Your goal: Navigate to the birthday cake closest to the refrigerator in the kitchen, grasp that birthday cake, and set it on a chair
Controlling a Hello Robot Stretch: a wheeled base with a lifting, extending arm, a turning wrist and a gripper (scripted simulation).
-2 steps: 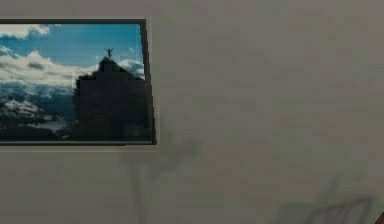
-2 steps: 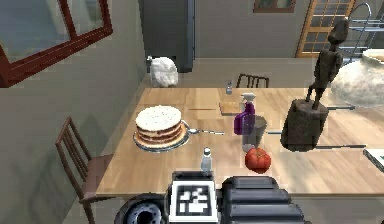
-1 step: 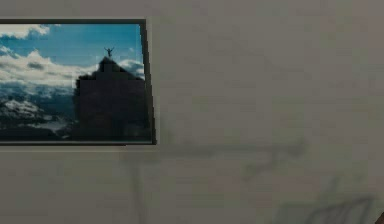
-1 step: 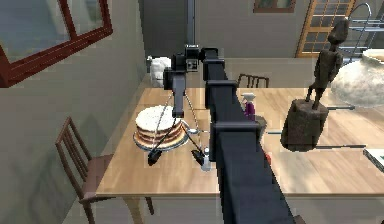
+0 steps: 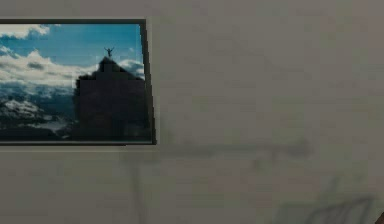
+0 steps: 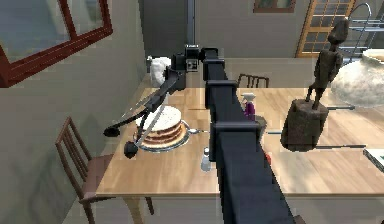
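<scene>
A layered birthday cake (image 6: 163, 127) with white and brown tiers sits on a plate on the wooden table (image 6: 180, 175). The dark arm (image 6: 235, 140) reaches out over the table from the arm side view's bottom edge. Its gripper (image 6: 120, 141) angles down and left, the thin fingers (image 6: 148, 108) running along the cake's near-left side. With the cake on the table right behind it, the gripper holds nothing. A wooden chair (image 6: 75, 155) stands at the table's left side, below the fingertips.
A dark carved statue (image 6: 318, 92) stands on the table at the right. A small bottle (image 6: 207, 158) sits beside the arm. Another chair (image 6: 253, 80) is at the far side. A window (image 6: 45, 30) is at upper left. A framed landscape picture (image 5: 75, 82) hangs on the wall close ahead.
</scene>
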